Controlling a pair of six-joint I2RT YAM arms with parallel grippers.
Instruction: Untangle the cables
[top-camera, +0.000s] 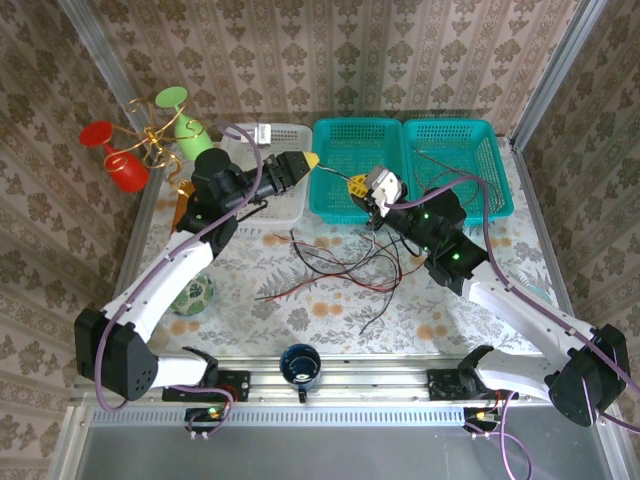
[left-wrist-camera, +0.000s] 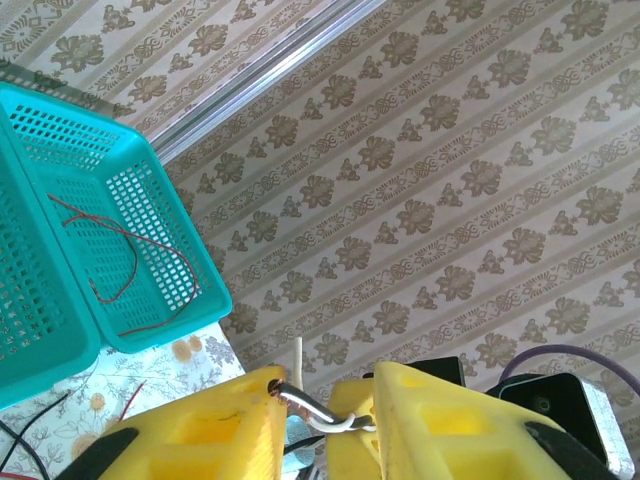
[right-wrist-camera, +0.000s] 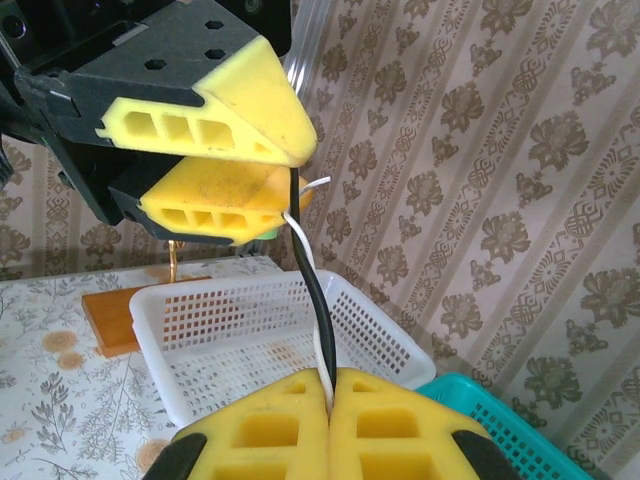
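Top camera first: most of the cables (top-camera: 340, 268) sit in a loose red, black and white tangle on the table (top-camera: 300, 315). That's in front of the baskets and between my two arms. The left gripper (top-camera: 303, 165) is up over the white basket (top-camera: 288, 212). The right gripper (top-camera: 365, 190) is near it, over the near edge of the middle teal basket (top-camera: 340, 135), and strands trail from it down toward the pile.

Left wrist cam: my yellow fingers (left-wrist-camera: 200, 430) have a white strand and a dark, metal-looking end sitting in the narrow gap between them. Doesn't look like a pinch to me. One red cable (left-wrist-camera: 130, 250) lies loose in the far teal basket (left-wrist-camera: 170, 190), well apart from this hand.

Right wrist cam: my own fingers (right-wrist-camera: 400, 430) are clamped tight together on a black strand and a white one. Both run straight up into the left gripper's tips, which are part open around them above the white basket.
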